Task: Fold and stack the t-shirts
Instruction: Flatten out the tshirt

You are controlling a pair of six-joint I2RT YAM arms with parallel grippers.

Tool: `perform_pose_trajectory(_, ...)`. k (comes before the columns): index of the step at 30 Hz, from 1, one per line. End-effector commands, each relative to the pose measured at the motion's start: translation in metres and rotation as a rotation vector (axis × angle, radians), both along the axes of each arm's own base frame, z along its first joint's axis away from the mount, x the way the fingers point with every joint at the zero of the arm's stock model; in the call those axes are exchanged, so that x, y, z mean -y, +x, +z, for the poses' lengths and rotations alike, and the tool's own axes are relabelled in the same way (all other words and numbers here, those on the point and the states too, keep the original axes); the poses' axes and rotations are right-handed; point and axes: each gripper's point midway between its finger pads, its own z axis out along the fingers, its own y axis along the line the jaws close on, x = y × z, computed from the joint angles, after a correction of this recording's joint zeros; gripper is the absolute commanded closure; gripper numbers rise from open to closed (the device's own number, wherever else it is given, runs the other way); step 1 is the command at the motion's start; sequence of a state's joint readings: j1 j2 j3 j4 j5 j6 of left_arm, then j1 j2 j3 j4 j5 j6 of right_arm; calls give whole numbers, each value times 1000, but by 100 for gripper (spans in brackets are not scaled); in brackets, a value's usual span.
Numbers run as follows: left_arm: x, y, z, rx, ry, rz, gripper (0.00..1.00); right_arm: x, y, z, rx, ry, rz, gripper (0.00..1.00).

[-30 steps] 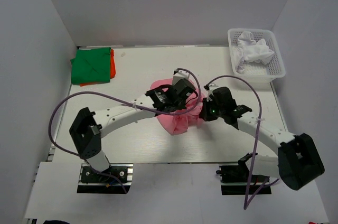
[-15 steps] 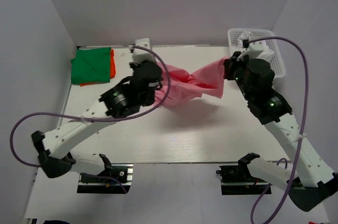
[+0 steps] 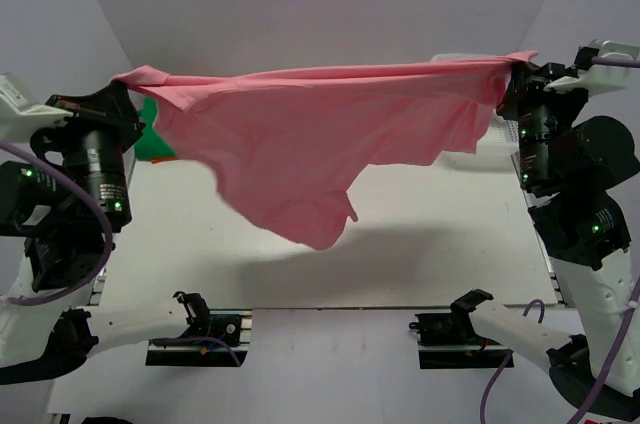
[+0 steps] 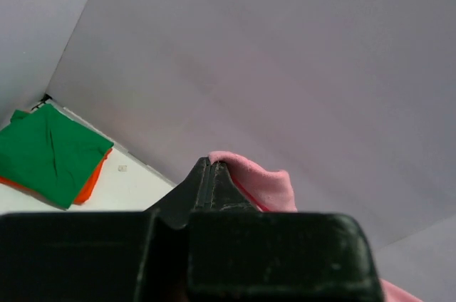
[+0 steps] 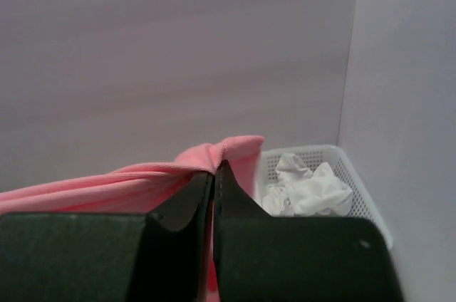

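Observation:
A pink t-shirt (image 3: 320, 134) hangs spread wide in the air above the table, stretched between both arms. My left gripper (image 3: 128, 84) is shut on its left end, high at the far left; the pink cloth (image 4: 267, 184) shows at its fingertips. My right gripper (image 3: 512, 69) is shut on its right end, high at the far right; the pink cloth (image 5: 142, 181) runs left from the closed jaws. A folded green t-shirt (image 4: 50, 152) lies on a folded orange one (image 4: 96, 177) at the table's back left corner.
A white plastic basket (image 5: 353, 181) with a crumpled white t-shirt (image 5: 306, 191) stands at the back right, mostly hidden behind the pink shirt in the top view. White walls enclose the table (image 3: 400, 264) on three sides.
Both arms have risen and swung far apart, pulling the pink t-shirt from a twisted bundle low over the table into a wide hanging sheet.

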State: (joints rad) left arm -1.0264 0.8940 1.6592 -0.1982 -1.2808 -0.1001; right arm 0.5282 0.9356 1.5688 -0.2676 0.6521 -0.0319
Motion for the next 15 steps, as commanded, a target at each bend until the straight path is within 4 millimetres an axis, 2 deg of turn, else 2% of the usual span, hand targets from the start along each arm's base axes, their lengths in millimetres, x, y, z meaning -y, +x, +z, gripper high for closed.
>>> perform_pose_trajectory(1, 42, 29, -20, -118, 182, 56, 100, -2, 16, 11, 20, -65, -44, 100)
perform_pose_trajectory(3, 48, 35, -13, -116, 211, 80, 100, -12, 31, 7, 3, -93, -36, 100)
perform_pose_trajectory(4, 57, 44, -20, -138, 247, 109, 100, -16, 38, 6, 5, -99, -32, 100)
perform_pose_trajectory(5, 63, 47, -17, -122, 229, 115, 100, -28, 55, -5, -25, -124, -19, 100)
perform_pose_trajectory(7, 73, 55, -22, -143, 259, 130, 100, -34, 65, -5, -15, -134, -21, 100)
perform_pose_trajectory(8, 85, 64, -31, -166, 306, 141, 100, -38, 81, -16, -49, -152, -45, 100)
perform_pose_trajectory(10, 89, 73, -38, -179, 327, 176, 100, -41, 93, -19, -46, -152, -65, 100)
perform_pose_trajectory(11, 88, 79, -42, -184, 332, 201, 100, -44, 107, -29, -64, -161, -78, 100)
perform_pose_trajectory(13, 99, 96, -50, -175, 364, 205, 100, -51, 132, -59, -129, -196, -103, 100)
perform_pose_trajectory(14, 95, 107, -54, -180, 373, 234, 100, -51, 140, -58, -109, -183, -115, 100)
perform_pose_trajectory(15, 96, 117, -57, -187, 389, 247, 100, -52, 153, -69, -130, -192, -127, 100)
